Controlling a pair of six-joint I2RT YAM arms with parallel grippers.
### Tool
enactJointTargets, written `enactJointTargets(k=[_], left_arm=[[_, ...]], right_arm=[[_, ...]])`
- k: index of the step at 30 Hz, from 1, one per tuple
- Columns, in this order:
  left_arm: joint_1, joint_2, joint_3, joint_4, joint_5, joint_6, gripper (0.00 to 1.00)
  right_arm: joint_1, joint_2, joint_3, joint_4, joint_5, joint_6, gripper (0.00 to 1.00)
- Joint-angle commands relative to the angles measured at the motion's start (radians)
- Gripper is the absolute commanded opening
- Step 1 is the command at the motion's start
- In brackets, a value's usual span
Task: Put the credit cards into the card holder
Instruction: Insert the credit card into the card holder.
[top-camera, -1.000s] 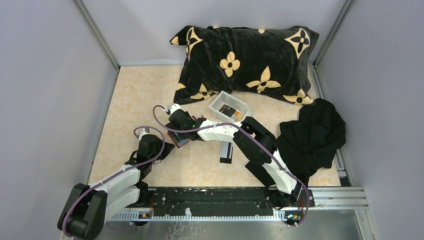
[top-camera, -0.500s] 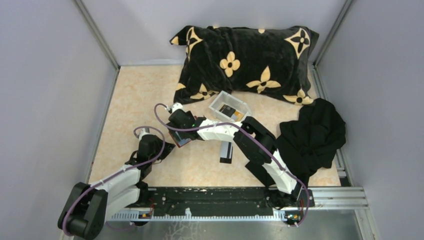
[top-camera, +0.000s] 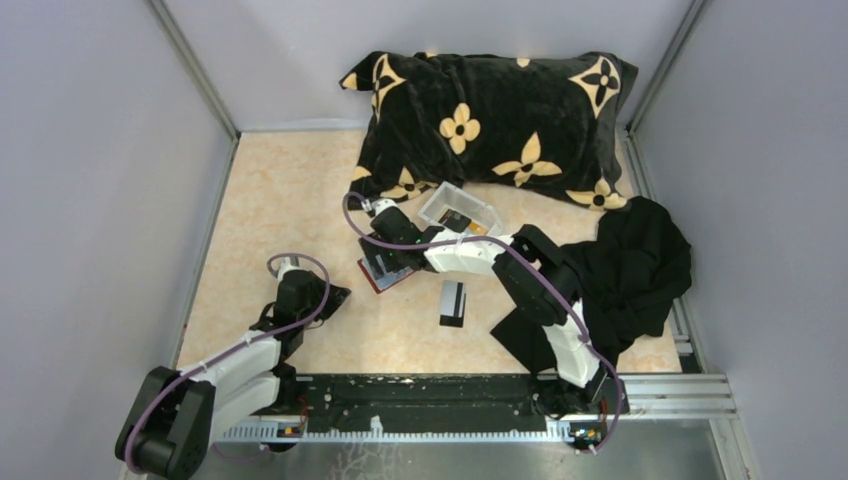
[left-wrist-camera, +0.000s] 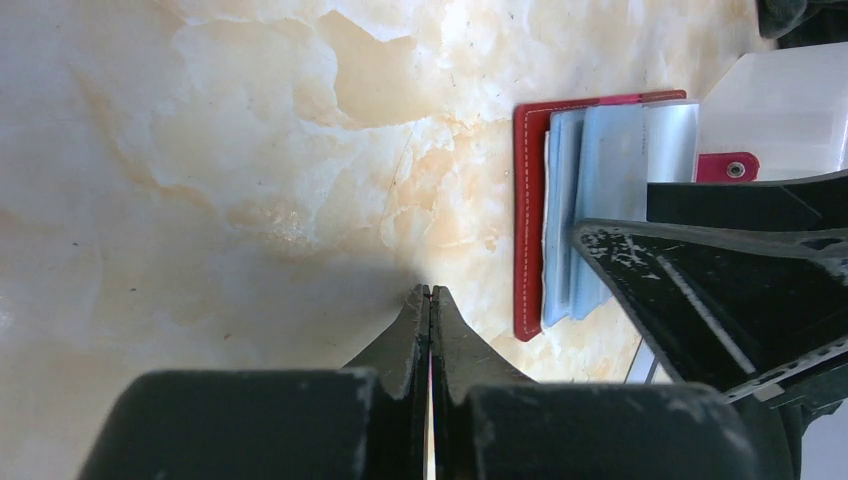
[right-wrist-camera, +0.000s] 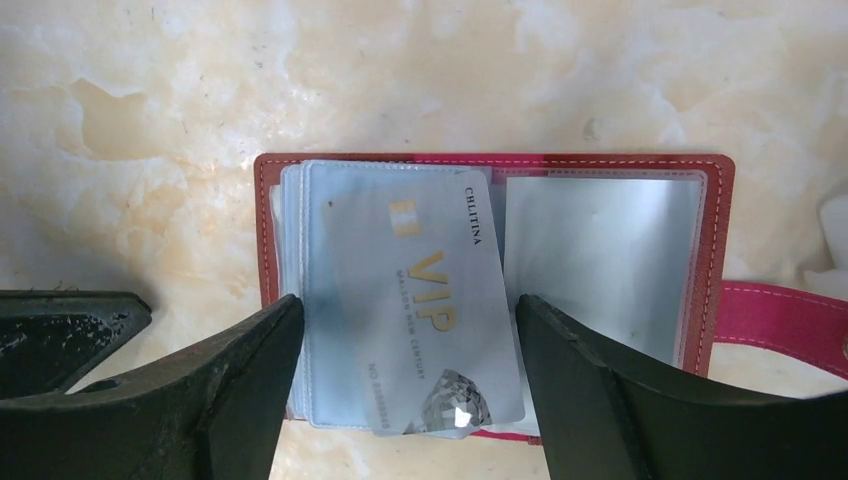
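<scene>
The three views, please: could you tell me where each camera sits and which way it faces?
Top external: above and behind, looking down at the table; left arm, right arm show.
Left wrist: on that arm, facing down; shut left hand at the bottom.
Right wrist: directly above the card holder; open right hand flanks a VIP card.
Both wrist views show the card holder.

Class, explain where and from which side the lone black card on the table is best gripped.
Probably from straight above, pinching its two long edges mid-length: the black card lies flat on the table, clear of the card holder, leaving only thin edges exposed.
</scene>
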Motion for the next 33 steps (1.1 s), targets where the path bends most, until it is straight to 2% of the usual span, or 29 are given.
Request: enactJointTargets(k=[1, 12, 20, 33], left_arm=[[-0.007, 0.0, -0.005, -0.068, 0.009, 0.019, 0.0], [-0.01, 0.039, 0.042, -0.064, 0.026, 0.032, 0.0], [-0.021, 0.021, 0.112, -0.11, 0.016, 0.064, 0.0], [-0.119, 0.172, 0.218, -0.068, -0.011, 0.073, 0.02]], right_arm=[[-0.033, -0.054, -0.075, 0.019, -0.127, 0.035, 0.78], [-0.041, -0.117, -0.094, 0.038, -0.149, 0.027, 0.83], [-0.081, -0.189, -0.175, 0.11, -0.193, 0.059, 0.83], [-0.137, -0.241, -0.271, 0.215, -0.251, 0.107, 0.74]])
